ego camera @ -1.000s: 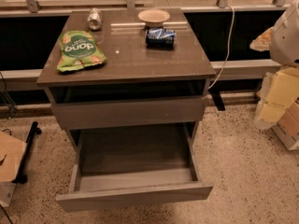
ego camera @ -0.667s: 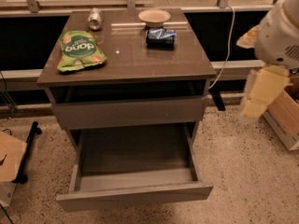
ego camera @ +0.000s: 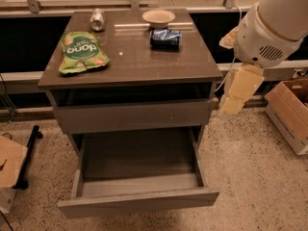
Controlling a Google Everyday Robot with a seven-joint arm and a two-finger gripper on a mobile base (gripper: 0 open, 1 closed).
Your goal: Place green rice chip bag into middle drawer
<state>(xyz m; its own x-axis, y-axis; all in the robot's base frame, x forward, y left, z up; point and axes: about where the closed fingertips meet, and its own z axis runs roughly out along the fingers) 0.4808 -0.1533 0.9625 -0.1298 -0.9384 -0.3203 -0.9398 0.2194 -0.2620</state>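
- The grey-brown cabinet [ego camera: 131,77] stands on a speckled floor, in front of a dark low wall with a railing.
- The middle drawer [ego camera: 139,203] is pulled well out toward the camera. Its shallow box is open to view from above, and its plain flat front is nearest the camera.
- The drawer front above [ego camera: 130,117] sits shut, below a dark open gap under the top.
- The surface [ego camera: 144,57] of the cabinet is dark and glossy and carries four things.
- The robot arm [ego camera: 269,28], a white rounded housing with a vent grille, fills the upper right corner, off to the right of the cabinet.
- A cardboard box [ego camera: 291,109] stands on the floor at the right edge.
- The green rice chip bag [ego camera: 82,52] lies flat on the left half of the surface, near the left edge. It is well apart from the drawer below, and its lettering reads upside down from here.
- The pincer [ego camera: 232,105], cream-coloured, hangs from the arm just beside the cabinet's right front corner, well above the shut drawer front. It holds nothing. It is wide apart.
- A blue can [ego camera: 165,37] lies on its side right of centre, just in front of a pale bowl [ego camera: 159,17] at the back edge.
- A silver can [ego camera: 97,19] is at the back left, behind the bag.
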